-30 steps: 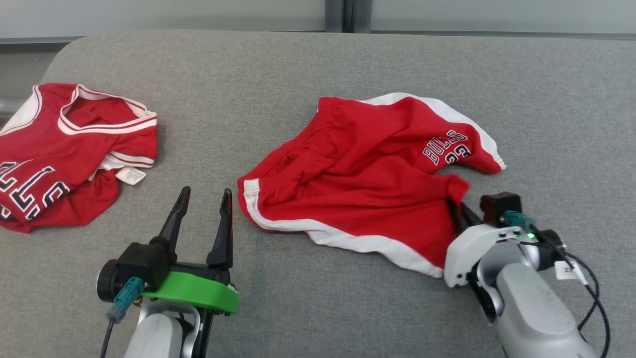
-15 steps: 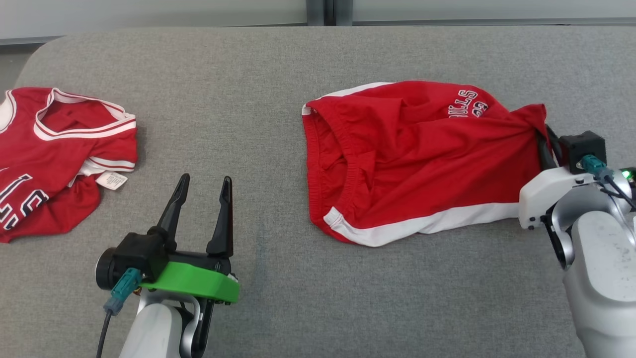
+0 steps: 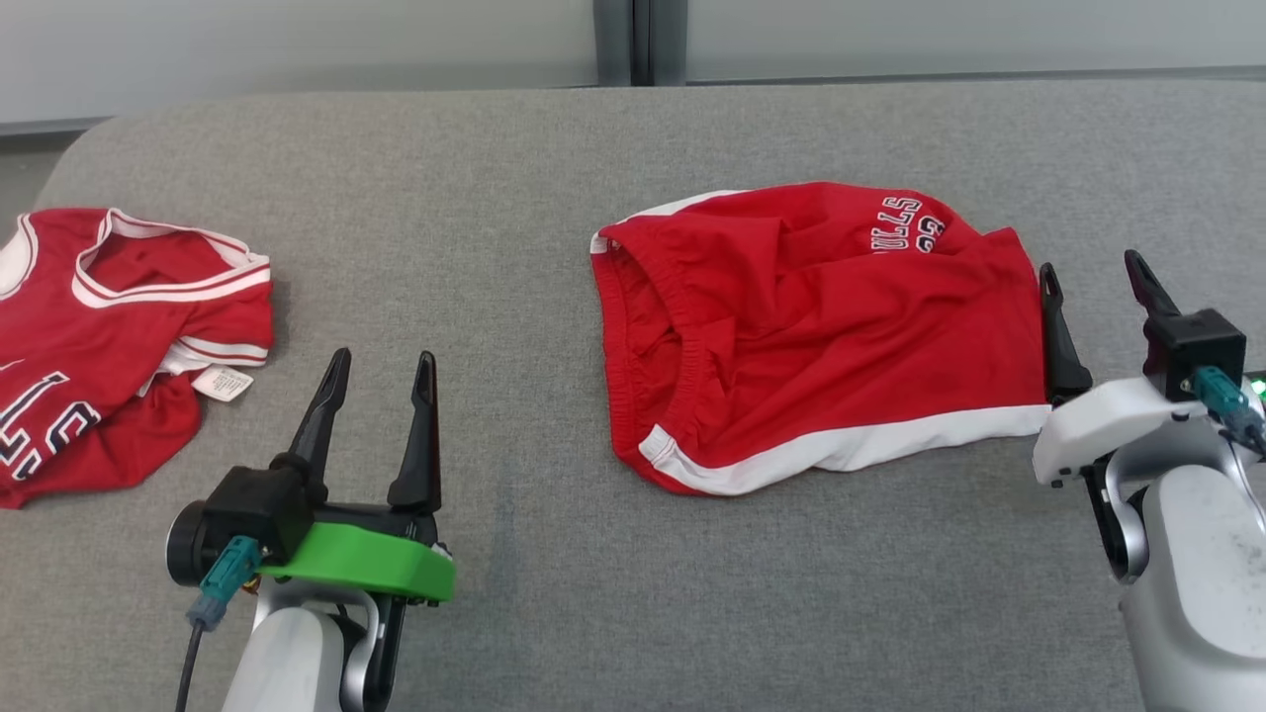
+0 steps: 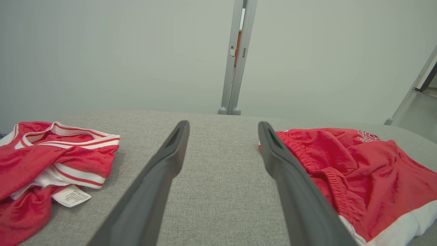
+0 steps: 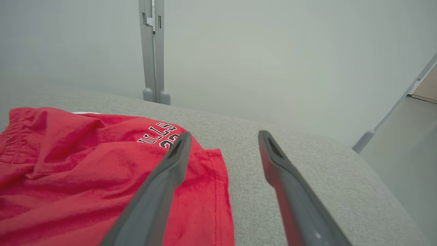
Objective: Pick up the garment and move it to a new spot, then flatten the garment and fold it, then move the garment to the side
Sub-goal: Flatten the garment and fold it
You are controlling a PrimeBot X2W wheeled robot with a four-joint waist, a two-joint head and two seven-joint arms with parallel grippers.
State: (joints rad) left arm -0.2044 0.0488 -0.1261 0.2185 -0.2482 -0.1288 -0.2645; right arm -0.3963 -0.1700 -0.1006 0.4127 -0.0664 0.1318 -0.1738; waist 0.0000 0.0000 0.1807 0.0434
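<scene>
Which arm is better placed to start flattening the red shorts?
Right. The right gripper stands open at the side hem of the red shorts, one finger at the fabric's edge. The left gripper, also open, hovers over bare grey cushion, apart from the waistband.

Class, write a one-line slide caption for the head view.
Red shorts lie rumpled on grey padding beside the open right gripper; left gripper open, red jersey far left.
</scene>
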